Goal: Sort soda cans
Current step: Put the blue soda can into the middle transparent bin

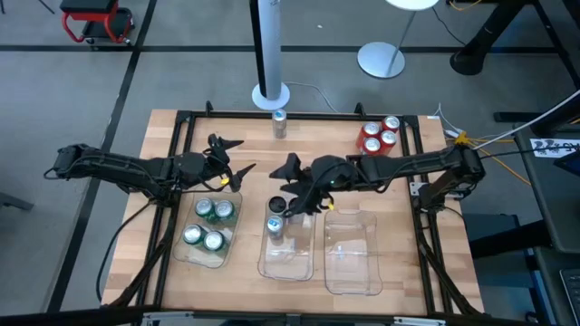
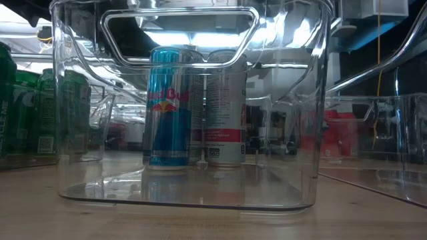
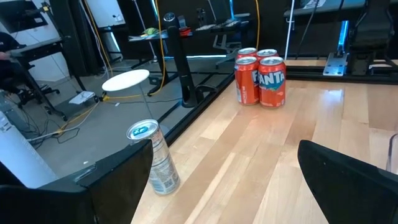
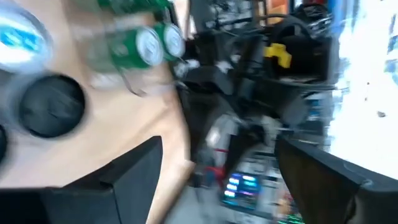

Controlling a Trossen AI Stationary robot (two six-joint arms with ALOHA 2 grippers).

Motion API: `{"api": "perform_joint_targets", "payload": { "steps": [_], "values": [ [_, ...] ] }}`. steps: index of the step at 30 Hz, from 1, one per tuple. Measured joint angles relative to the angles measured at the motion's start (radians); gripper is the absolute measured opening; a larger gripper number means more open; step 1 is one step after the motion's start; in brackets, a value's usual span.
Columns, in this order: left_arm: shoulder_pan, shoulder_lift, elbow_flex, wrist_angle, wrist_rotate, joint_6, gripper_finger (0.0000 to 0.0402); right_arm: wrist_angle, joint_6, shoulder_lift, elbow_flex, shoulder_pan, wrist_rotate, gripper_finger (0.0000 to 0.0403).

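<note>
So the wooden table (image 1: 399, 235) had three clear trays in a row near the front. The left tray (image 1: 179, 252) held all four green cans (image 1: 208, 225), the middle tray (image 1: 294, 264) had three cans (image 1: 275, 217) at its far end, and the right tray (image 1: 353, 267) looked empty. The four red cans (image 1: 379, 136) sat bunched at the far right corner, and one lone silver-grey can (image 1: 279, 122) stood at the far edge by the pole.

The right gripper (image 1: 294, 186) hovered just past the middle tray, jaws apart, holding nothing. The left gripper (image 1: 231, 156) sat beyond the green tray, wide open and empty too.

My take: the lone silver can was next. Whichever arm went should come in level, straddle it mid-body, and close squarely so it didn't tip.
</note>
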Motion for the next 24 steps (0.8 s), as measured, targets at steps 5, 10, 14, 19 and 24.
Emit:
{"api": "perform_joint_targets", "payload": {
  "steps": [5,10,14,19,24],
  "values": [
    [0.000,0.000,0.000,-0.001,0.000,-0.001,0.0388,0.020,-0.100,0.002,0.026,-0.015,0.053,0.0312],
    [0.000,0.000,0.000,0.000,0.000,-0.001,0.0388,0.011,-0.104,0.003,0.062,-0.086,0.135,0.0352],
    [0.000,0.000,0.000,0.000,0.000,-0.001,0.0388,0.011,-0.090,0.004,0.076,-0.168,0.127,0.0394],
    [0.000,0.000,0.000,0.000,0.000,-0.001,0.0388,0.011,-0.029,0.004,0.078,-0.302,0.047,0.0378],
    [0.000,0.000,0.000,0.001,0.000,-0.001,0.0388,0.021,0.030,0.037,0.079,-0.424,-0.032,0.0387]
  ]
}}
